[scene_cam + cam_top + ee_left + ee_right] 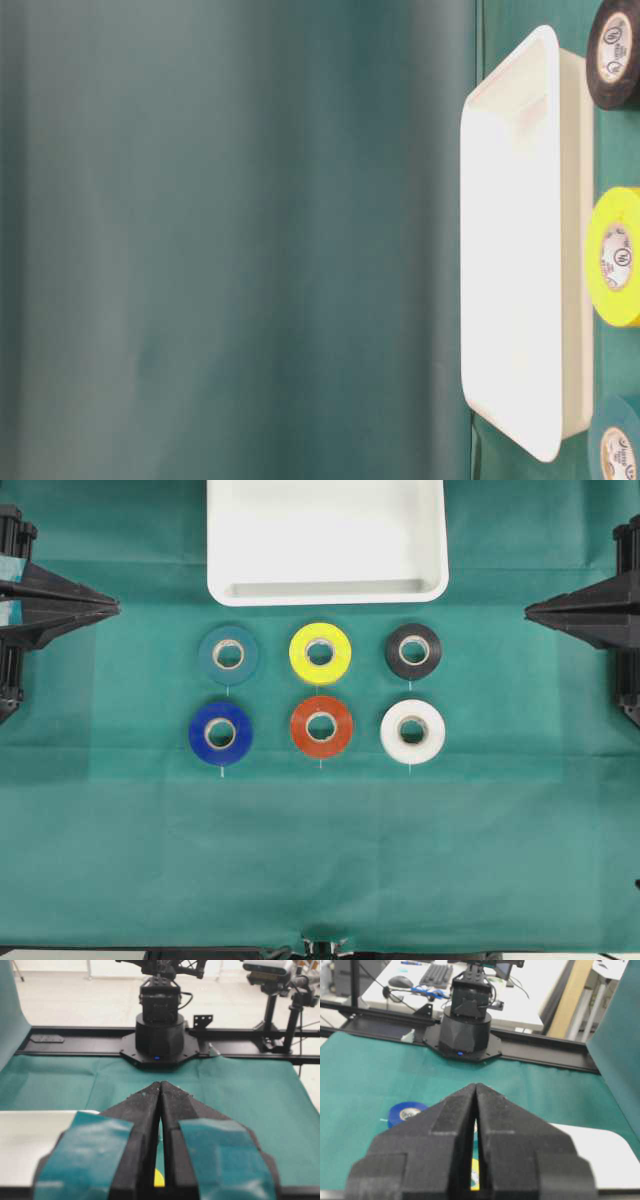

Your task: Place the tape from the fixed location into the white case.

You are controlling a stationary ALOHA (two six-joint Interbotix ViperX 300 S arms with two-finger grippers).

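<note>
The case (327,588) sits at top centre of the overhead view, nothing in it. The tape (412,731) lies lower right in the six-roll grid, below the black roll (413,650). Left gripper (112,606) and right gripper (531,608) are closed, holding nothing.

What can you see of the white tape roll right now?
The white tape is a glossy white roll with a pale cardboard core, lying flat on the green cloth. It sits at the right end of the near row, beside the orange roll and below the black roll. Nothing touches it.
</note>
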